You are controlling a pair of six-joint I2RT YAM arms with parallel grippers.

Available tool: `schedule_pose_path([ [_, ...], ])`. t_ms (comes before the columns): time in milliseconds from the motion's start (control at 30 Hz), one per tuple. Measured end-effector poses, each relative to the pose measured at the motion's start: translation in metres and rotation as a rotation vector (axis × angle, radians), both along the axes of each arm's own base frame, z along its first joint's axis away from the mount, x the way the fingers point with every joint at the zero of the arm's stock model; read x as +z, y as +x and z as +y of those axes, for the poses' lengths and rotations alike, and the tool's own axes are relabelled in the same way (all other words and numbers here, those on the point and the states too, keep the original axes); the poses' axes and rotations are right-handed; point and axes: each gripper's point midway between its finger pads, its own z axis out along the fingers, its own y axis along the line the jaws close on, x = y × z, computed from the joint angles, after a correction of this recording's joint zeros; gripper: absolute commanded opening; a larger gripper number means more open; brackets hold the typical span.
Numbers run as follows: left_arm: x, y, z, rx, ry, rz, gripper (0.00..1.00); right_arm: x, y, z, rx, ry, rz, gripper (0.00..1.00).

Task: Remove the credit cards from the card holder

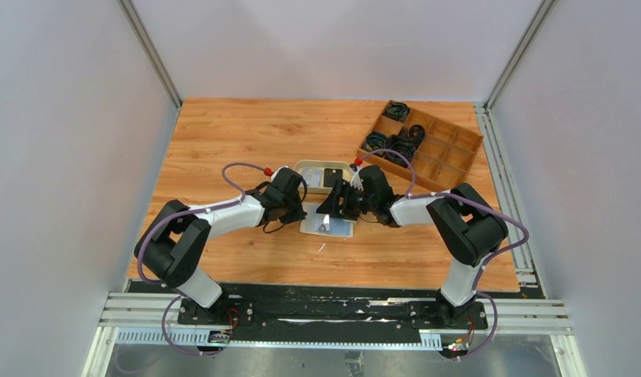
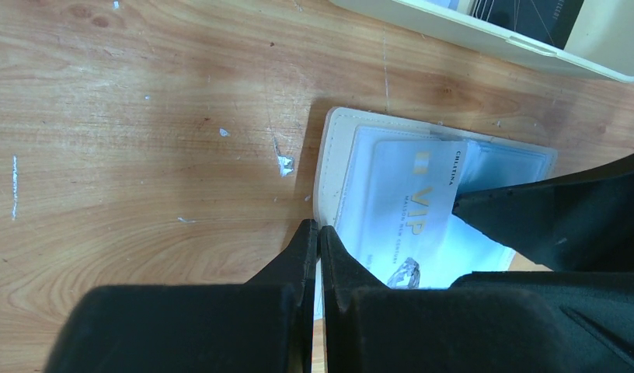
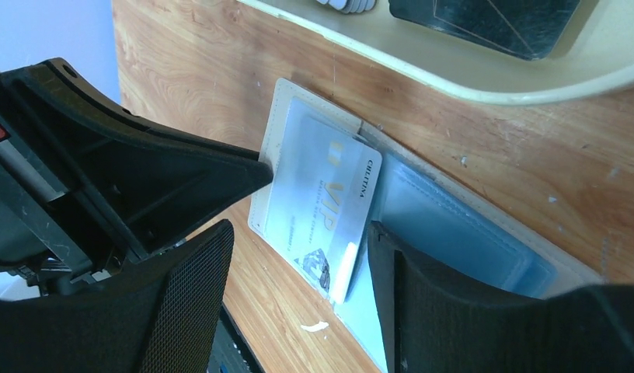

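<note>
Credit card (image 3: 322, 202) lengthwise along card holder (image 3: 469, 225) fold, left jaws closed, right jaws open

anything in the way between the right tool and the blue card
Nothing visible. The right tool hangs open astride the card on the wallet; the shut left tool sits at the wallet's edge beside it.
</note>
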Motion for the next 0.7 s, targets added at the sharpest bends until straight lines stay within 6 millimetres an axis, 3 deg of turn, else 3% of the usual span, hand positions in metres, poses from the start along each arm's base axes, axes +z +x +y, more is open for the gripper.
schedule_pose_path([
  [467,-0.003,0.0,0.001,0.0,0.009,0.005,0.0,-0.001,-0.009,0.012,0.039,0.098,0.076,0.7],
  [633,-0.003,0.0,0.002,0.0,0.013,0.005,0.0,-0.005,-0.018,0.015,0.048,0.143,0.147,0.67],
  [700,-0.004,0.0,0.003,0.003,0.017,0.005,0.0,-0.005,-0.02,0.016,0.046,0.174,0.162,0.61],
])
